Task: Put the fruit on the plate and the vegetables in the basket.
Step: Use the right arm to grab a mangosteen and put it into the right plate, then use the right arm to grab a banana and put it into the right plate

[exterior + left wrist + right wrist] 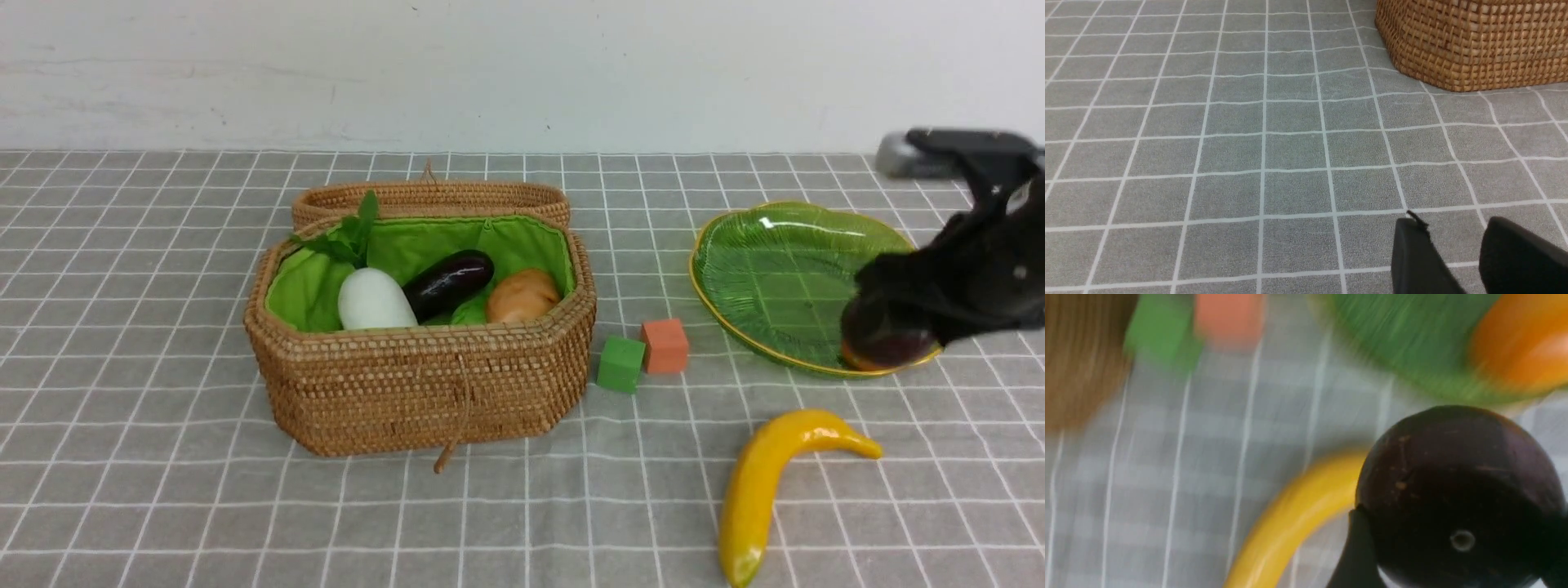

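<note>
One gray grid cloth (pixel 163 490), white wall (pixel 490 65) | L fingers (pixel 1421 261) apart | R fingers (pixel 1353 555) clamp purple fruit (pixel 1453 477)

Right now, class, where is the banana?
In the front view the banana lies on the cloth at the robot's right, nearer the camera than the plate, not touching it.

No lettering, label, brand mark or number can be read anywhere: none on the basket (pixel 420 384), the plate (pixel 775 269) to the basket's right, the green cube (pixel 620 363) and orange cube (pixel 665 345) just right of the basket, the dark round fruit (pixel 1457 490) or the banana (pixel 759 482).
</note>
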You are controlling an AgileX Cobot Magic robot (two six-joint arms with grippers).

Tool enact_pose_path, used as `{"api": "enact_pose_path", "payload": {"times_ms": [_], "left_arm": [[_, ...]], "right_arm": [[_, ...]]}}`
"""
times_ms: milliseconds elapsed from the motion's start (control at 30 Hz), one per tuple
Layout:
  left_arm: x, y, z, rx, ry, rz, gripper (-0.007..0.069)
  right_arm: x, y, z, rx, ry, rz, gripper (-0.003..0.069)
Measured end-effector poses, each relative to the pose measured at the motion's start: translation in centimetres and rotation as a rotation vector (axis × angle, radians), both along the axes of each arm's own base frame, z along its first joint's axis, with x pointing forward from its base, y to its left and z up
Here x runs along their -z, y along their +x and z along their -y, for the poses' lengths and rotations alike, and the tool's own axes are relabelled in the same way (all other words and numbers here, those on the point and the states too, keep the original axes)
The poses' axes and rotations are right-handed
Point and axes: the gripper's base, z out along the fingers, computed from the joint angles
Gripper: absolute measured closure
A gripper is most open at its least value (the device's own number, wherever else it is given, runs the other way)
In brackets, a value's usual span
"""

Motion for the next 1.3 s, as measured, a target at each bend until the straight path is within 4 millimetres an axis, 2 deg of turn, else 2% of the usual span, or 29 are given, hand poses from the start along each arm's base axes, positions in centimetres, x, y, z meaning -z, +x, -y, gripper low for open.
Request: {"api": "enact_pose_path", "payload": {"times_ms": [133,300,400,500,633,700,767,833,933,1033,1067,1100,1167,1300], "left_arm": [[0.0,0.0,0.0,0.000,0.000,0.000,0.0386],[0.0,0.0,0.0,0.000,0.000,0.000,0.0386],[0.0,0.0,0.0,0.000,0.000,0.000,0.0386],[0.0,0.0,0.0,0.000,0.000,0.000,0.0386],[0.0,0.0,0.0,0.000,0.000,0.000,0.0386],[0.0,0.0,0.0,0.000,0.000,0.000,0.0386],[0.0,0.0,0.0,0.000,0.000,0.000,0.0386],[0.0,0.0,0.0,0.000,0.000,0.000,0.0386],[0.0,0.0,0.0,0.000,0.000,0.000,0.0386],[0.0,0.0,0.0,0.000,0.000,0.000,0.0386],[0.0,0.0,0.0,0.000,0.000,0.000,0.0386],[0.0,0.0,0.0,0.000,0.000,0.000,0.0386],[0.0,0.0,0.0,0.000,0.000,0.000,0.0386],[0.0,0.0,0.0,0.000,0.000,0.000,0.0386]], "right_arm": [[0.0,5.0,2.1,0.074,0.036,0.069,0.0135],[3.9,10.9,2.6,0.100,0.056,0.071,0.0135],[6.3,13.0,2.8,0.111,0.047,0.054,0.0135],[7.9,13.8,3.0,0.129,0.042,0.031,0.0135],[8.1,13.9,3.1,0.133,0.040,0.018,0.0113],[7.8,13.7,3.0,0.130,0.041,0.007,0.0047],[7.5,13.5,3.0,0.127,0.041,-0.003,0.0024],[6.6,12.9,3.0,0.117,0.037,-0.026,-0.0010],[4.6,11.9,3.0,0.110,0.027,-0.027,-0.0013],[1.1,9.8,2.9,0.141,0.052,-0.021,0.0003],[0.8,9.5,2.9,0.149,0.059,-0.022,0.0006],[-0.2,7.6,2.5,0.184,0.094,-0.044,0.0017],[-0.1,5.8,1.6,0.197,0.122,-0.088,0.0028],[3.0,1.8,-2.0,0.151,0.137,-0.206,0.0052]]}}
